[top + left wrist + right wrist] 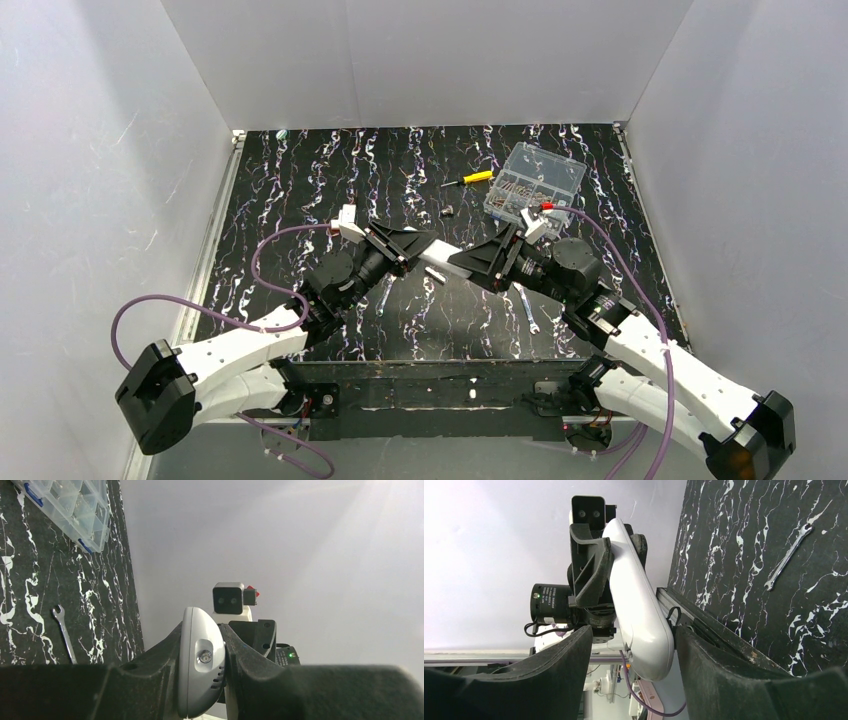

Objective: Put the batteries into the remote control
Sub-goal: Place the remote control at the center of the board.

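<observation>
While both arms are meeting above the mat [300, 180], step: I am judging this a mid-air hand-across or steadying of the handset, with no cell going in yet.
Left gripper [403, 243]: clenched on one end of the remote control [447, 259]; its fingers are pinching the narrow sides, seen end-on in the left wrist view.
Right gripper [487, 258]: released; its fingers are standing one on each side of the remote control's free end, with a gap showing in the right wrist view, so nothing is being gripped there.
Key relation: the long axis is running straight out of the left jaws and into the gap of the right jaws, the two grippers facing each other along it. The right arm is the one placed for a new grip; I am judging it needs only to close.
Batteries: I am not making out any blue cells for certain. A small pale piece [434, 274] is lying on the mat just under the span between the jaws; too small to name.
Around: one wrench [385, 295] is lying nearer me than the left jaws, another wrench [527, 308] nearer me than the right jaws; the screwdriver [470, 179] and clear box [535, 182] are sitting well apart beyond both.
In the way: nothing is sitting between the right fingers and the handset; I am minding how near the two grippers are to each other.
</observation>
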Action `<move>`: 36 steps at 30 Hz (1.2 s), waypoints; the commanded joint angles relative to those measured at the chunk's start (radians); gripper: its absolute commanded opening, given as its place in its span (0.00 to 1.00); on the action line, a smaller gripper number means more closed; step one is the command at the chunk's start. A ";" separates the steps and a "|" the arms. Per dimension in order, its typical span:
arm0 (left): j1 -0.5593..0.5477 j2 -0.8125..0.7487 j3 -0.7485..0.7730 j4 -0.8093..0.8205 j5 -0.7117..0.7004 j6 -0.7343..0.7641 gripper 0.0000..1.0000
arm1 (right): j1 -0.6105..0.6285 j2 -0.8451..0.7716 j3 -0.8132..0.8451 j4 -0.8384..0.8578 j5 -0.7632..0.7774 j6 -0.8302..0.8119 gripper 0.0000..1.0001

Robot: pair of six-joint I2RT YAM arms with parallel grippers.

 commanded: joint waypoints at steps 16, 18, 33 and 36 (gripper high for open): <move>-0.003 -0.014 0.042 0.134 -0.013 -0.022 0.00 | -0.010 0.026 -0.013 0.142 0.011 0.015 0.51; -0.003 -0.014 0.042 0.135 -0.013 -0.022 0.00 | -0.011 0.027 -0.013 0.143 0.011 0.015 0.50; -0.003 0.005 0.038 0.157 -0.011 -0.038 0.01 | -0.012 0.036 -0.019 0.152 0.015 0.018 0.31; -0.003 0.006 0.036 0.156 -0.012 -0.042 0.06 | -0.013 0.035 -0.019 0.153 0.018 0.019 0.23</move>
